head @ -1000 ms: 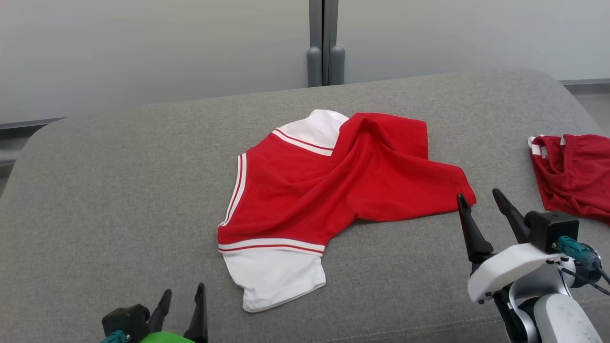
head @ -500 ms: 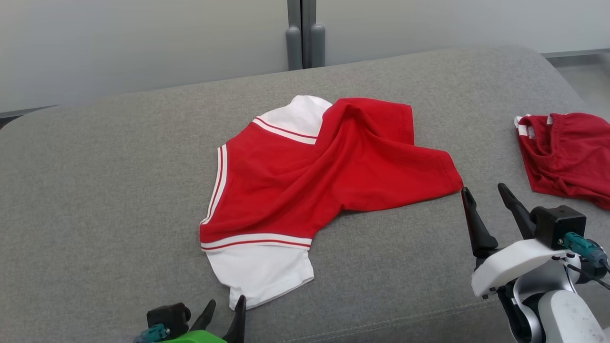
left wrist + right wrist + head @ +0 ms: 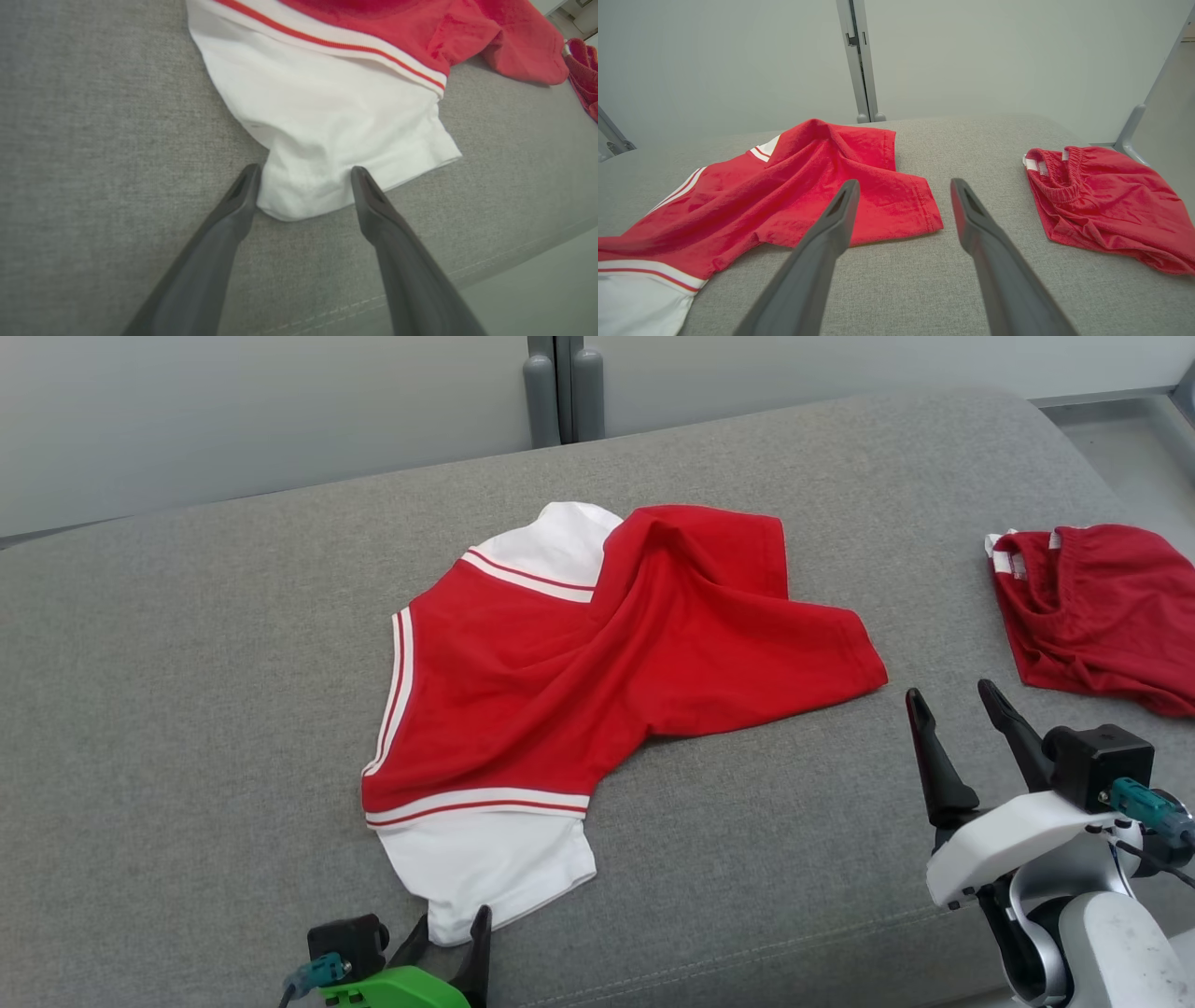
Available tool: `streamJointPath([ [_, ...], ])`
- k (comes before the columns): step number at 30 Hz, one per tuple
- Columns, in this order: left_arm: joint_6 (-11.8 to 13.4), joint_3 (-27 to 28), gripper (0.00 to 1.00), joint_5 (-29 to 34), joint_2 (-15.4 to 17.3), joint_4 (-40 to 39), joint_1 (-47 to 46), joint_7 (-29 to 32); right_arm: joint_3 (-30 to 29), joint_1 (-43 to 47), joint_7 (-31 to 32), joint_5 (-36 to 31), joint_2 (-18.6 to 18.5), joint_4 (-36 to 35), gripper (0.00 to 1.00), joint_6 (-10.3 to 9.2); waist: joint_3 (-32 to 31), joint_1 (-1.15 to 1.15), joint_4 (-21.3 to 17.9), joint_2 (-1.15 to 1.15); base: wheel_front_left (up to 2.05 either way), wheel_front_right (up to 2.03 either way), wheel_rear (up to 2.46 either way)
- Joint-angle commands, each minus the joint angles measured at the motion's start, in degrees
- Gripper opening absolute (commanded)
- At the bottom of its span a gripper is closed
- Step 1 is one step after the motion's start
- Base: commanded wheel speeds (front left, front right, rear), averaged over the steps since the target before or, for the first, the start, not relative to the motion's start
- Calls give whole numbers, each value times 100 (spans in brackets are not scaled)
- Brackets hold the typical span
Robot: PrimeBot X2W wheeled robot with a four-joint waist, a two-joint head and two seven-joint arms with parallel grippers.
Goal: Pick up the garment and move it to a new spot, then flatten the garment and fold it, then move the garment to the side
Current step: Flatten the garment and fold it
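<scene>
Crumpled red shorts with an elastic waistband and white trim point(image 3: 1092, 616) lie near the right edge of a grey woven cushion point(image 3: 187, 709). Behind it stand pale wall panels point(image 3: 233, 420) joined by a grey upright post point(image 3: 557, 383).

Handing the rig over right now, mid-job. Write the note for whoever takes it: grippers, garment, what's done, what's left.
Left gripper: open, fingers flank the corner of the white sleeve, nothing gripped.
Right gripper: open, empty, beside the red hem corner, apart from it.
Garment: red-and-white shirt, crumpled and partly doubled over on the grey cushion. A second red garment lies apart at the right.
Done: no flattening or folding shows.
Left: grasp, spread flat, fold, move aside.
</scene>
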Motion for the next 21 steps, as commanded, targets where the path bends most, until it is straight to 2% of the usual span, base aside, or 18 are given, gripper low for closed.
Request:
streamJointPath([
  [1, -73, 16, 100, -26, -46, 145, -120, -42, 10, -61, 16, 14, -27, -35, 100, -7, 9, 0, -23, 0, 0, 0, 0],
  [5, -272, 89, 100, -192, -185, 331, -153, -140, -5, -34, 25, 5, -44, -50, 100, -7, -2, 0, -24, 0, 0, 0, 0],
  [8, -430, 218, 66, -357, -277, 361, -125, -217, -34, 3, 41, 4, -48, -64, 100, -7, -18, 0, 6, 0, 0, 0, 0],
  [9, -479, 255, 45, -420, -297, 359, -105, -248, -49, 16, 38, 8, -49, -60, 100, -7, -26, 0, 26, 0, 0, 0, 0],
  [14, -723, 404, 5, -638, -344, 252, 4, -327, -115, 92, 58, 98, -29, 56, 100, -7, -63, 0, 168, 0, 0, 0, 0],
  [15, -752, 438, 0, -666, -346, 216, 12, -339, -145, 101, 64, 158, -10, 107, 100, -7, -67, 0, 203, 0, 0, 0, 0],
  [21, -781, 490, 0, -591, -282, -186, 71, -425, -485, -48, 93, 404, -94, 738, 100, -7, -37, 0, 493, 0, 0, 0, 0],
])
